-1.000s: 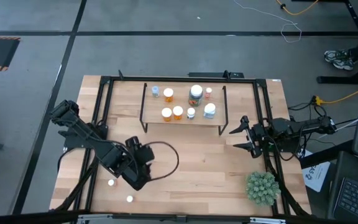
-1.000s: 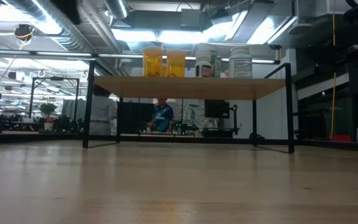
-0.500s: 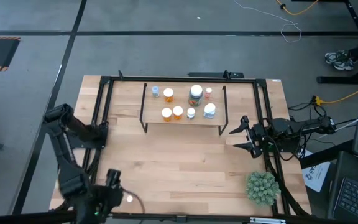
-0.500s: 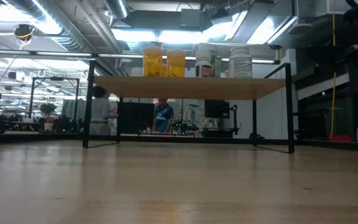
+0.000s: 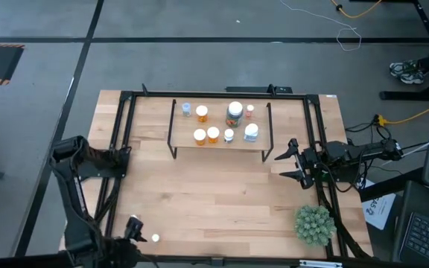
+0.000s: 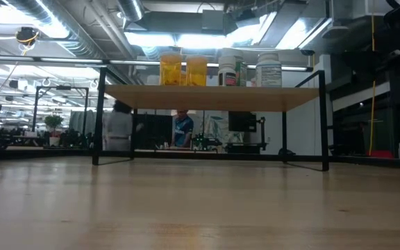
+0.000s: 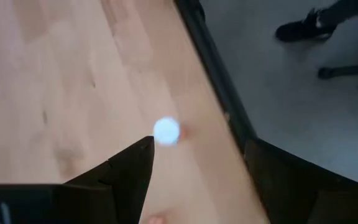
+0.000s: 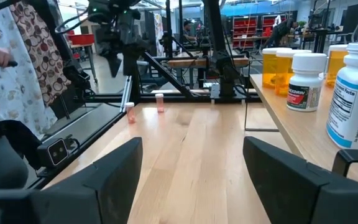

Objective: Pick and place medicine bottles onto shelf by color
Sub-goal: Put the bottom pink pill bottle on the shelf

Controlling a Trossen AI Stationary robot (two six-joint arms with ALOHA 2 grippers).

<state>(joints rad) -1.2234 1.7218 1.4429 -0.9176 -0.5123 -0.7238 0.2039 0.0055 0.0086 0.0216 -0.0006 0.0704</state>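
Your shelf (image 5: 218, 141) stands on the far middle of the table (image 5: 222, 193), and most of your medicine bottles are already on it: in the high view a front row runs from two orange bottles (image 5: 206, 135) on the left, through a small white bottle (image 5: 229, 135), to a larger white bottle (image 5: 251, 132) on the right. Behind them stand a small bluish bottle (image 5: 186, 110), another orange bottle (image 5: 201, 113), the big jar (image 5: 234, 113) and a tiny bottle (image 5: 249, 110). From the low view you see the same front row lined up on the board, orange to the left and white to the right. Two small bottles (image 5: 144, 229) remain on the table at the near left corner, standing close together. Your left tool (image 5: 129, 237) hangs right at that corner, its fingers spread wide and holding nothing; in the left wrist view one white cap (image 7: 166, 131) sits just beyond the tips, between the two fingers, near the table's black edge rail. Your right tool (image 5: 289, 165) waits at the right edge of the table, level with the shelf's right end, also wide open and empty, pointing left across the table. The spiky green plant (image 5: 313, 225) sits at the near right corner. People (image 6: 120, 125) show in the room beyond the table.
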